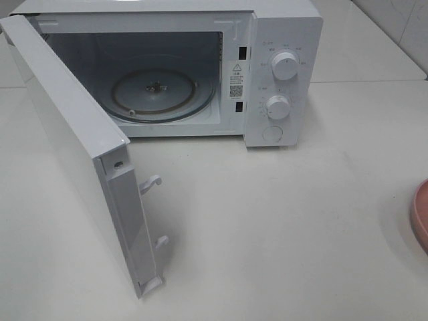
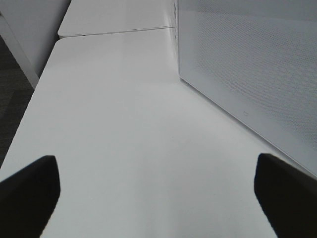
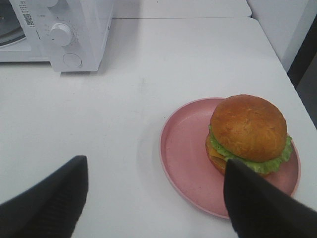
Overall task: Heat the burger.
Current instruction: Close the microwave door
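Observation:
The burger, golden-brown bun over green lettuce, sits on a pink plate on the white table, right of the microwave. In the right wrist view my right gripper hovers open just short of the plate, one dark finger overlapping the burger's near edge. The high view shows only the plate's rim at the right edge, and neither arm. The microwave stands with its door swung wide open and its glass turntable bare. My left gripper is open over bare table beside the door's outer face.
The microwave's two knobs and round button face the front. The open door juts far toward the front left of the table. A table seam and the table's left edge with dark floor beyond show in the left wrist view.

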Controlling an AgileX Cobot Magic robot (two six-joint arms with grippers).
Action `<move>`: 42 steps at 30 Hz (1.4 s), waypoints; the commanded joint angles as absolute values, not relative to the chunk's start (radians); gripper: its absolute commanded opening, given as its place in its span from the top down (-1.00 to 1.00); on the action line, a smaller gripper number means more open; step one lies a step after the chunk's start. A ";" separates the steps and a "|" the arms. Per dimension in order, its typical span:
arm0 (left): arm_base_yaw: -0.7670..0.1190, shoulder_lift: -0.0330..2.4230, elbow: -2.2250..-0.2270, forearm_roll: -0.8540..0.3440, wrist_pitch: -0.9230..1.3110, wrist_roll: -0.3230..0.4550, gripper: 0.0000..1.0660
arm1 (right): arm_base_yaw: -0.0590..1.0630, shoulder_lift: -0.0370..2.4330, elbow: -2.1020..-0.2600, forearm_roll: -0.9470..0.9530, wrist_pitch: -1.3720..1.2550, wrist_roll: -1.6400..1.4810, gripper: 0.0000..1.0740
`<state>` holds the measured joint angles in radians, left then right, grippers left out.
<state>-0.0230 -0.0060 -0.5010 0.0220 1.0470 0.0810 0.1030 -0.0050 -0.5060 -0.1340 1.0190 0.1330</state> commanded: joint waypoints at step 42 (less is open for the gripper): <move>-0.018 0.325 -0.539 0.023 0.745 0.077 -0.19 | 0.096 -0.031 -0.506 -0.134 1.010 0.124 -0.36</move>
<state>-0.0230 0.2880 -0.5320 0.0270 0.8200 0.0810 0.1030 -0.0050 -0.5060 -0.1340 1.0180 0.1330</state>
